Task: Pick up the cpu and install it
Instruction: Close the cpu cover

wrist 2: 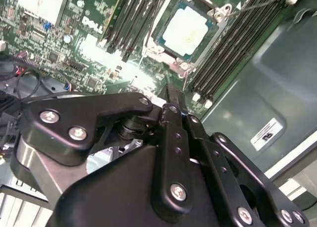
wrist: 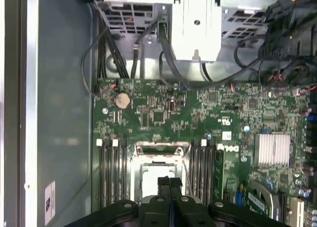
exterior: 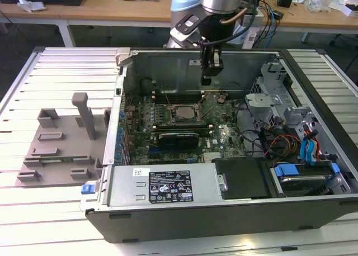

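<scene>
Cpu (exterior: 183, 113) seated in its socket; my gripper (exterior: 206, 80) is closed and empty.
From the exterior view's left: grey tray (exterior: 64, 124) beside the open case, cpu mid-motherboard, my gripper hanging just above it, slightly right and farther back.

Pale silver cpu (wrist 2: 184, 28), green motherboard (wrist: 198, 113), grey tray (exterior: 61, 147), black computer case (exterior: 224, 225)

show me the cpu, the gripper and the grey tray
cpu (wrist 2: 184, 28), second wrist view, middle of its silver top
gripper (wrist: 169, 180), first wrist view, between its fingertips
grey tray (exterior: 70, 144), exterior view, bare flat part
</scene>
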Robot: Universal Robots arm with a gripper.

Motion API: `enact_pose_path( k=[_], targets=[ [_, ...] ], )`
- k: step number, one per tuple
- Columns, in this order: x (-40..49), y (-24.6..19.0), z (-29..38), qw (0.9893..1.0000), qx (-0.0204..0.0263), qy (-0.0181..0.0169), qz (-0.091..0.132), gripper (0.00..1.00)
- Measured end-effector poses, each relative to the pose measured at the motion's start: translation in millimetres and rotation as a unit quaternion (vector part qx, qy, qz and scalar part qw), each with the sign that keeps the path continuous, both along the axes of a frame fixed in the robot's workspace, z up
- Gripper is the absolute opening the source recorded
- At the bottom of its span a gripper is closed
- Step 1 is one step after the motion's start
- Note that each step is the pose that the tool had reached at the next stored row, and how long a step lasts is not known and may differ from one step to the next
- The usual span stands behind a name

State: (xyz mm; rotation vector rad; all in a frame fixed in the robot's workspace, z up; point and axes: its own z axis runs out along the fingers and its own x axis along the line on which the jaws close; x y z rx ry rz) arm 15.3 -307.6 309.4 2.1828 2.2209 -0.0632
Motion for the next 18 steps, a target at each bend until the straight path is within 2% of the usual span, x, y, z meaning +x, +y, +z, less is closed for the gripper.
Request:
enact_pose_path(
  k=[9, 13, 15, 18],
  targets=[
    [30.2, 0.0, -0.5, 1.0, -0.0027, 0.0, 0.0, 0.11],
    [37.1, 0.0, -1.0, 1.0, -0.0029, 0.0, 0.0, 0.11],
    [43.3, 0.0, -1.5, 1.0, -0.0029, 0.0, 0.0, 0.11],
    [47.1, 0.0, -1.9, 1.0, -0.0029, 0.0, 0.0, 0.11]
  ],
)
